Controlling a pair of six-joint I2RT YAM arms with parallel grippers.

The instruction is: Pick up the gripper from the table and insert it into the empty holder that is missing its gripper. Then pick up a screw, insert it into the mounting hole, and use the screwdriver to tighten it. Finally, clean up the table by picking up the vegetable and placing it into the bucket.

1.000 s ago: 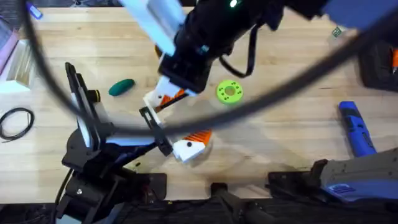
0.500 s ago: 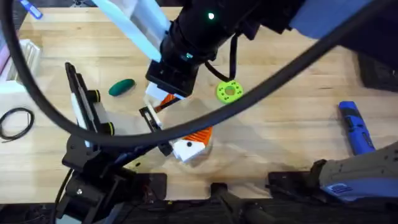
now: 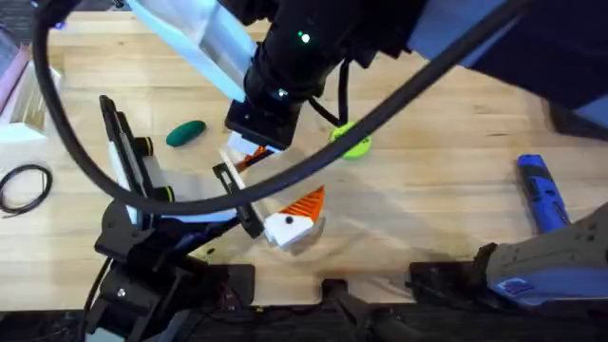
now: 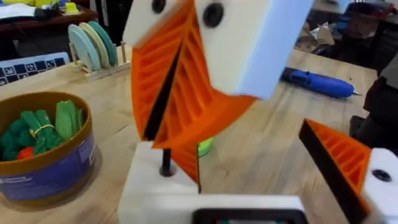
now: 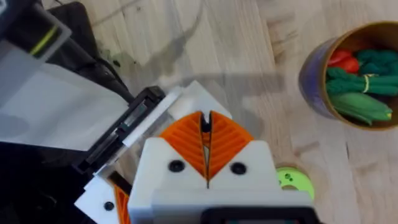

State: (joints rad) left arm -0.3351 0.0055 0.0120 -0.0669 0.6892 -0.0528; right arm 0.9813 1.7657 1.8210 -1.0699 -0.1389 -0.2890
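Big white block with two orange ribbed pads point(image 4: 186, 93) pressed flat together hanging close up, right gripper point(image 4: 180, 146) by the looks of it. Bucket point(image 4: 43, 177) off to the side, green and red toy pieces point(image 4: 37, 127) inside. Blue screwdriver point(image 4: 320, 82) lying farther back on the table point(image 4: 261, 149).

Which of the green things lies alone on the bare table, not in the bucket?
The vegetable, a smooth dark green oval lying alone on the table. The bright green toy pieces sit bunched inside the bucket.
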